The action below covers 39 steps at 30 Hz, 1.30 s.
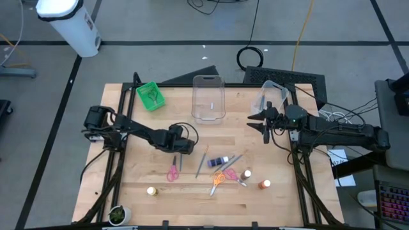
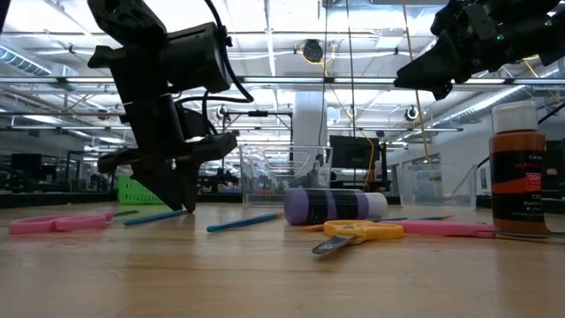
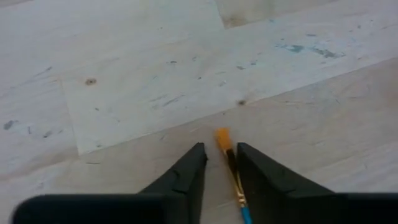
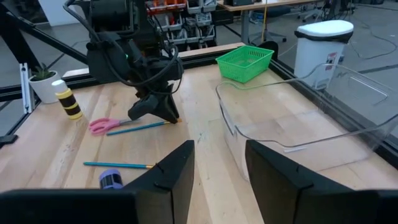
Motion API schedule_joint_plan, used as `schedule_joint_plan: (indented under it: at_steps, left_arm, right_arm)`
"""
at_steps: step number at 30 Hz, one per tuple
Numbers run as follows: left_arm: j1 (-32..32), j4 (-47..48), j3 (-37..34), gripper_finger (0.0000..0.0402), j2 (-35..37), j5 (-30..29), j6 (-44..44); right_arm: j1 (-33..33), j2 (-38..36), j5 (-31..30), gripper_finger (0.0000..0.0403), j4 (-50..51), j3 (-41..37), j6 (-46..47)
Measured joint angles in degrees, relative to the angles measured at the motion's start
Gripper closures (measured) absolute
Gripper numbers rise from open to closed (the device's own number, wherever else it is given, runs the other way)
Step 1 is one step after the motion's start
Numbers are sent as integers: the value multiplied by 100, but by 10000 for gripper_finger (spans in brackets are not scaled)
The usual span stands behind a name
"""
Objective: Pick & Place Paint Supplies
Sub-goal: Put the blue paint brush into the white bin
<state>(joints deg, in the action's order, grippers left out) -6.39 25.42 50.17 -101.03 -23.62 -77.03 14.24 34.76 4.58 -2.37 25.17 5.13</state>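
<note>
Paintbrush (image 3: 234, 177), blue handle, orange tip, lies flat mid-table (image 1: 128, 198). Left gripper (image 3: 221, 163) down over it, fingers narrowed to either side, not visibly clamped. Risk: thin handle rolls or slips from the pinch. Right gripper (image 4: 219, 163) part-open, empty, near the right edge.

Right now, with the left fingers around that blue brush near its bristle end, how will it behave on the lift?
The blue brush is thin, so probably light and stiff. Gripped near its orange bristles, its long handle may droop or pivot. The round shaft could slip or roll between the left fingers.
</note>
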Motion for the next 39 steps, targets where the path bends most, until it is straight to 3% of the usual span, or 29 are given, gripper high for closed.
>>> schedule_joint_plan:
  at_steps: [8,22,35,39]
  left_arm:
    - [-1,-110,4,394,-2,-10,17]
    - [139,-962,38,398,-1,-81,970]
    - [321,-1864,949,398,732,-150,3930]
    - [319,-2987,1049,399,819,-161,5551]
  right_arm:
    - [0,0,0,269,0,0,11]
    - [0,4,-2,270,0,0,-2]
    - [-10,312,-12,271,-93,3,12]
    - [-9,630,-29,271,-820,-101,13]
